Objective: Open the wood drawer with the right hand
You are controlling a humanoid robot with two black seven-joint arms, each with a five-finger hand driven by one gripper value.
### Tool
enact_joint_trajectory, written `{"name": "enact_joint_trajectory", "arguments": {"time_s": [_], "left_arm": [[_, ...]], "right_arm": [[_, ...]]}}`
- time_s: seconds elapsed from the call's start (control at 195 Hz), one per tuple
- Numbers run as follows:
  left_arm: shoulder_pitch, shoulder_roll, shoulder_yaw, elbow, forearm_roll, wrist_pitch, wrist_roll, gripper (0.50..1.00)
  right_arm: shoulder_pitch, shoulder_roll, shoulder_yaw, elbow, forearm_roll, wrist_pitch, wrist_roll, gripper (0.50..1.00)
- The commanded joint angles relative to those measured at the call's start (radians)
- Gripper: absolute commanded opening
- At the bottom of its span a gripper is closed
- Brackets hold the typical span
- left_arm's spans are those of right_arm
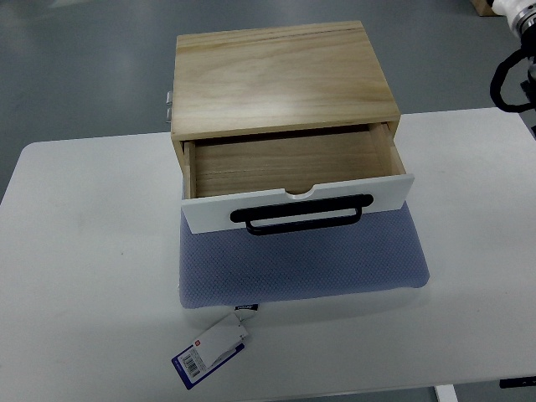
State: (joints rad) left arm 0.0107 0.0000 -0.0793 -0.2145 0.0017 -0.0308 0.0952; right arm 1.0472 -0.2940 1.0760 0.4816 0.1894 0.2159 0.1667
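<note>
A: Checking the scene: the light wooden drawer box sat on a blue-grey mesh mat on the white table, and its white-fronted drawer stood pulled out a good way, the bare wood floor showing. Where was your right hand?

B: Up at the top right corner, well apart from the drawer. Only a white and black piece of the right arm showed; I could not tell whether its fingers were open or curled. The left hand was out of view.

A: Then you judged the drawer mostly open. If you wanted it fully out, you needed to come down onto the black bar handle, hook the fingers under the middle of it, and pull straight toward yourself.

B: Why the middle?

A: The drawer front sat slightly skewed, its left end nearer you. An off-centre pull risked jamming it or dragging the whole box across the mat.

B: And the white and blue barcode tag near the table's front edge?

A: Clear of the pull path; you could leave it.
</note>
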Motion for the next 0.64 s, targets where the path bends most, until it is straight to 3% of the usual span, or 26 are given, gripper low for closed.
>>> {"name": "enact_joint_trajectory", "arguments": {"time_s": [0.0,0.159,0.63], "left_arm": [[0.0,0.0,-0.001,0.0,0.0,0.0,0.0,1.0],[0.0,0.0,0.001,-0.002,0.0,0.0,-0.002,1.0],[0.002,0.0,-0.001,-0.002,0.0,0.0,0.0,1.0]], "right_arm": [[-0.01,0.049,0.028,-0.09,0.038,0.054,-0.001,0.946],[-0.056,0.085,0.055,-0.124,0.073,0.138,-0.003,0.946],[-0.125,0.119,0.053,-0.12,0.102,0.181,0.008,0.948]]}}
